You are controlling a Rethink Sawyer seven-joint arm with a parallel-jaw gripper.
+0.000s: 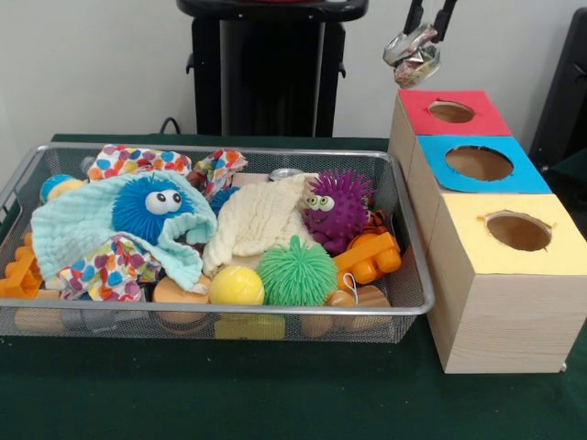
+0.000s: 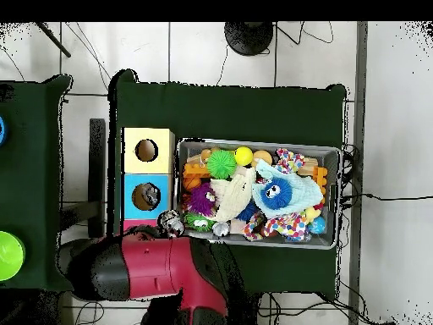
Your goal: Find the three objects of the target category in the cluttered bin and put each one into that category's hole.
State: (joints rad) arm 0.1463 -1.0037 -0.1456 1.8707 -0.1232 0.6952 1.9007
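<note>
Item: crumpled foil wrapper (image 1: 413,55), clamped in the gripper (image 1: 424,35) jaws up beside the red hole (image 1: 450,112). Handling, judged: light, crushable, slippery; best pinched at its bunched top.

A: What's under it all?
B: A dark green counter (image 1: 275,394), standing on a pale tiled floor (image 2: 220,59).
A: And seen from overhead?
B: At twelve o'clock there is a black round base (image 2: 248,35). At three o'clock, thin cables (image 2: 389,199) trail over the tiles. At nine o'clock a second green counter (image 2: 34,169) carries a lime-green round thing (image 2: 7,256) towards eight o'clock.
</note>
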